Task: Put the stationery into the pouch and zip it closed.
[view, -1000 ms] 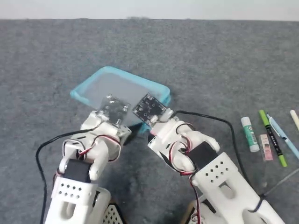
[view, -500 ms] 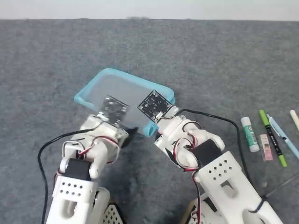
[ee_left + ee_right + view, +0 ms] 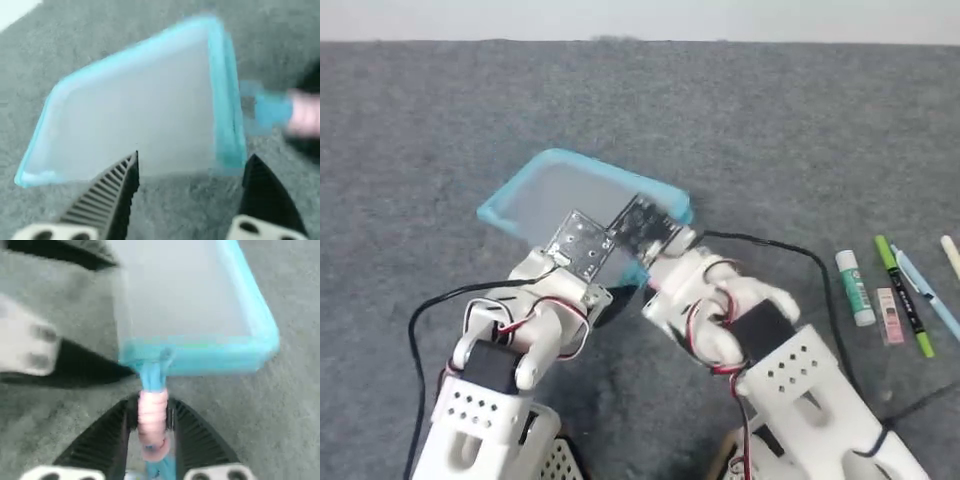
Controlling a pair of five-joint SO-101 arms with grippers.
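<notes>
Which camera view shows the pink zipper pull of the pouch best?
The right wrist view: the pink zipper pull is close and whole, clamped in the right gripper at the pouch edge. The left wrist view shows it small, beyond the pouch's zipper end. In the high view the arms cover that corner.

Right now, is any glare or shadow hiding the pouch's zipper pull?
High view: even light, no glare; the arms cover the near edge of the pouch. Left wrist view: the pouch face is matte, no hotspot. Right wrist view: the zipper pull is evenly lit, in the right gripper.
</notes>
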